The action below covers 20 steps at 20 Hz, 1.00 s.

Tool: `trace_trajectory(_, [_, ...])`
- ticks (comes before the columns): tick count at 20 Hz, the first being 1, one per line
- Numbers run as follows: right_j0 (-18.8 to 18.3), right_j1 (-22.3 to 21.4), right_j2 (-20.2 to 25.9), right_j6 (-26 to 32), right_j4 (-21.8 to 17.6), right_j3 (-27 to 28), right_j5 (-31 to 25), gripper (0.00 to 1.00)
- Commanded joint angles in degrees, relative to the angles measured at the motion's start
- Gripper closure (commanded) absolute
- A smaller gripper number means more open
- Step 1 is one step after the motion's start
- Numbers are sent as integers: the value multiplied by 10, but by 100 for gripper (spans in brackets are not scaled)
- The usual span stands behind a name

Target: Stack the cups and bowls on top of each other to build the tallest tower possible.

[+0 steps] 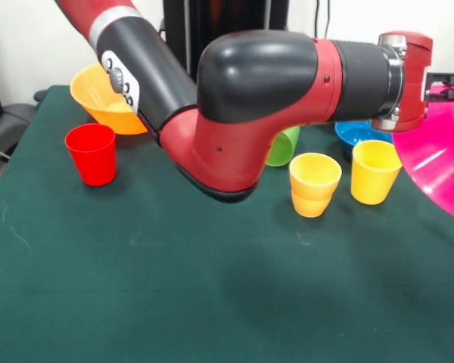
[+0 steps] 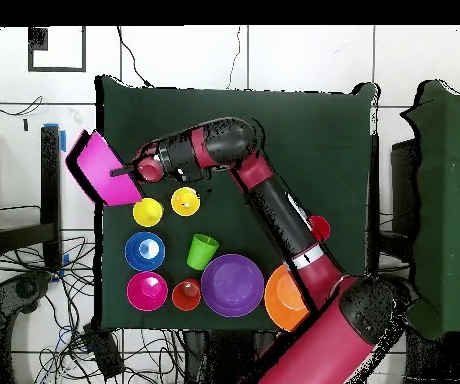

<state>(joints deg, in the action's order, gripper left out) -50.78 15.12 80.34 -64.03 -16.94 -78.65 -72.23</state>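
Green worktop (image 1: 174, 302) holds cups and bowls mostly unstacked; no tower yet. Jaws appear closed on the tilted hot pink bowl (image 1: 443, 162) at the edge.

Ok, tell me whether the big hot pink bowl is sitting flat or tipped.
Tipped. The hot pink bowl is up on edge at the gripper, its face turned sideways instead of resting on the table. The gripper is shut on the bowl.

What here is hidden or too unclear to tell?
- Front view: the arm covers most of the green cup and the orange bowl's right side.
- Front view: the right edge cuts off the pink bowl.
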Motion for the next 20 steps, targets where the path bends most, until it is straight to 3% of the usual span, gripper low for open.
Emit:
trace_trajectory(1, [37,29,-32,192,46,129,-89,100])
trace_trajectory(7, [38,28,-34,167,54,147,-85,100])
trace_trajectory(16, [64,17,-38,175,64,223,-118,100])
trace_trajectory(20, [65,14,-39,180,58,227,-118,100])
